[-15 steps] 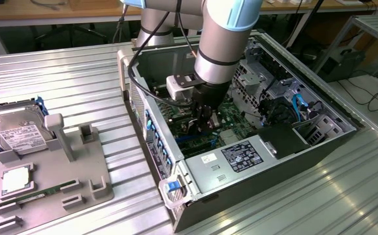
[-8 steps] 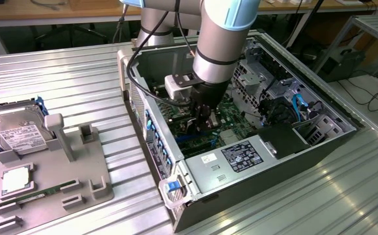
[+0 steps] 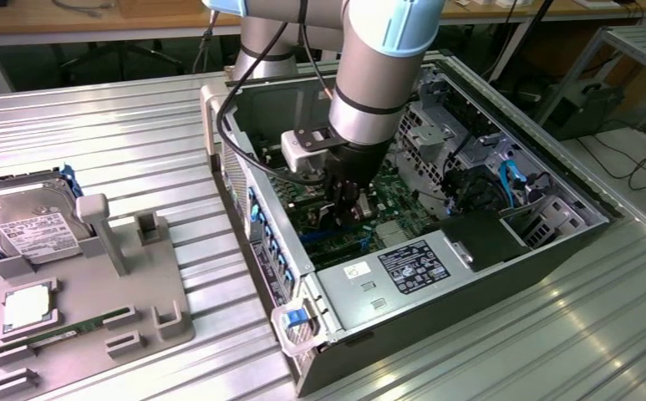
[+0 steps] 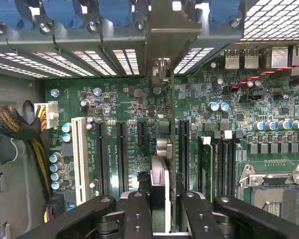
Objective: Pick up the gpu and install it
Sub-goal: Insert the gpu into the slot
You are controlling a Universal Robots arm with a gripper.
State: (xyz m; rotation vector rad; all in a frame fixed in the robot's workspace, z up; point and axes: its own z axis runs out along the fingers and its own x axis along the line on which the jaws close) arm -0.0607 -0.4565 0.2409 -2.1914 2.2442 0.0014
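Ribbed metal surface [image 3: 133,125] spans the workspace, with wooden benches and cables behind it. Going from the exterior view's left: a grey holder tray [image 3: 89,292] carries a boxy hard drive [image 3: 27,221] and, nearer the camera, a narrow memory stick [image 3: 72,330]. Toward the middle lies the open computer case [image 3: 434,276], its motherboard [image 4: 134,109] exposed, and the robot arm [image 3: 378,75] reaches down into it.

The hand [image 4: 159,209] is clamped on the gpu [image 4: 159,186], which in the wrist view appears edge-on as a thin pale strip pinched between the two dark fingers [image 4: 139,214]. The card hangs directly below the hand, its long axis running along the line of the expansion slots [image 4: 122,157] and its far end toward the slotted rear bracket openings [image 4: 124,57]. It sits over the gap between the black slots on one side and a black slot on the other; whether its edge is already seated I cannot tell.

At the exterior view's right, the power supply [image 3: 412,271] and drive cage [image 3: 546,217] fill the case's end.
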